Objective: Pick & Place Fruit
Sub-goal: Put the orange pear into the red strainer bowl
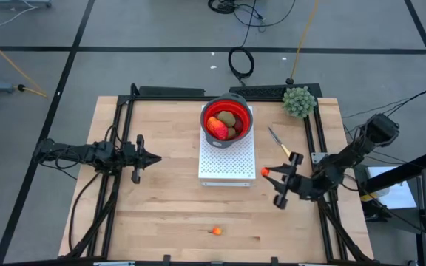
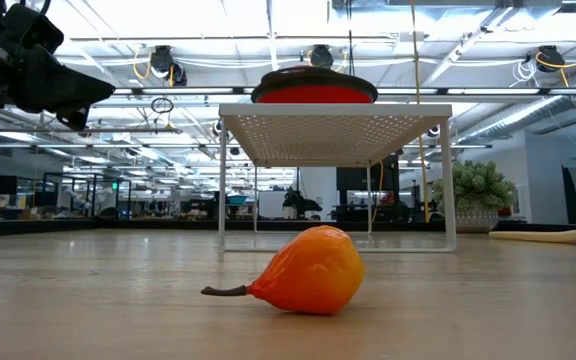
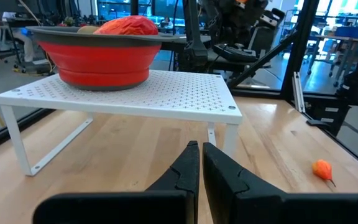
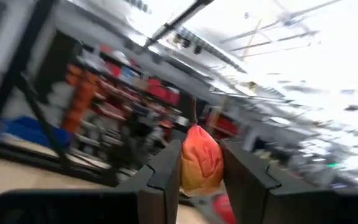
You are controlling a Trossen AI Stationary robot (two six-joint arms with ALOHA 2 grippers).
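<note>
Orange and small, a pear-shaped toy fruit (image 4: pixel 201 163) sits clamped between the right gripper's (image 1: pixel 266 173) dark fingers, held just off the right edge of the white perforated metal rack (image 1: pixel 228 159). On that rack stands a red collapsible bowl (image 1: pixel 228 118) already holding several fruit pieces — a red-orange oblong and brown-green ovals. Another orange pear-shaped piece (image 1: pixel 216 230) lies on the wooden counter (image 1: pixel 161 207) near its front edge. The left gripper (image 1: pixel 156 157) waits left of the rack, fingers pressed together — empty.

Bowl (image 2: pixel 314 88): above the rack (image 2: pixel 334 120), we see its rim and red sides; fruit inside visible.
Room behind right pincer (image 4: pixel 199 180): we find it blurred.
</note>
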